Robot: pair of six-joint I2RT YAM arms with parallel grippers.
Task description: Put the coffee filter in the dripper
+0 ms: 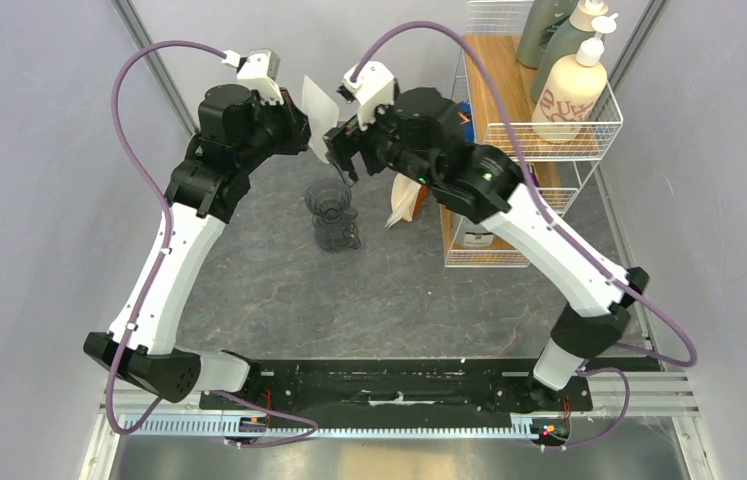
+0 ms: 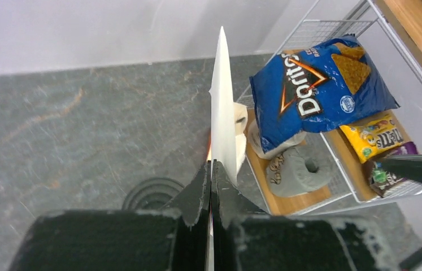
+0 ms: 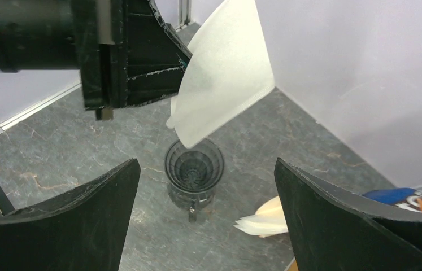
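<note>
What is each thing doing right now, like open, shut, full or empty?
coffee filter: folded flat, pinched in the left tool, up in the air.
left tool: shut on the coffee filter.
right tool: open, empty.
dripper: upright, empty.
filter packet: standing on its edge.
Doritos bag: lying in the wire rack.

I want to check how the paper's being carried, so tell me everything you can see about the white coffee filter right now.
The coffee filter is thin white paper, pressed flat into a fan-shaped wedge, not opened out. It hangs in the air, one edge pinched by the shut left gripper, narrow tip pointing down toward the dripper below, apparently not touching it. Nothing else touches it.
</note>
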